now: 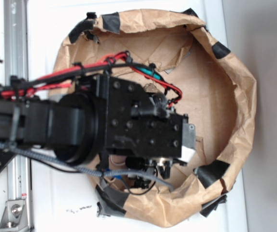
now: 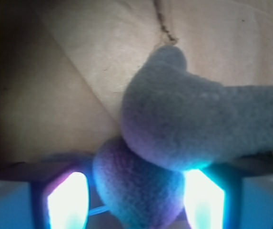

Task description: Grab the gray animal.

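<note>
Exterior: arm (image 1: 80,125) spans from left into paper-walled bin (image 1: 235,101), hiding the mouse. Wrist: left fingertip (image 2: 65,202), mouse (image 2: 184,129) pinched between, right fingertip (image 2: 203,200). Gripper (image 2: 134,202) closed on its lower lobe, body above cardboard floor.

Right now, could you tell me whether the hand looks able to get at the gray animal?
Probably yes: in the wrist view the gray animal already sits between the fingers of the hand, nothing blocking it.
</note>
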Robot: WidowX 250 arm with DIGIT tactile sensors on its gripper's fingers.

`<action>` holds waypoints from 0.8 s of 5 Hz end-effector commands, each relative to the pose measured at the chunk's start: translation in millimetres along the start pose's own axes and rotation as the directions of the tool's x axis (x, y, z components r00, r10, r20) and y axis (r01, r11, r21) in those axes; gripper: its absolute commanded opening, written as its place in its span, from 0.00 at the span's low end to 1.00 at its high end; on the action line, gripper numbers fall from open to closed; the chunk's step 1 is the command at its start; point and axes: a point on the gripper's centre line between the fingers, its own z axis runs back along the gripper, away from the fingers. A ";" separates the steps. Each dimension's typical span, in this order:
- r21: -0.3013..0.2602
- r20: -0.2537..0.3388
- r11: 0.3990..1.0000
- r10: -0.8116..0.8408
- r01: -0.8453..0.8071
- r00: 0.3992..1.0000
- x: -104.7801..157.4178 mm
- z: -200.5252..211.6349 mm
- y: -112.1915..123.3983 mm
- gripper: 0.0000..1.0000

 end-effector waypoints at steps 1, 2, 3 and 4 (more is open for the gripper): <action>0.022 0.044 0.998 0.050 -0.051 0.998 19.0 -6.9 24.7 0.00; 0.022 0.082 0.997 0.072 -0.074 0.994 20.1 18.9 32.1 0.00; 0.000 0.172 0.991 0.129 -0.131 0.977 16.7 69.6 39.2 0.00; 0.004 0.217 0.975 0.217 -0.224 0.952 4.6 120.1 51.4 0.00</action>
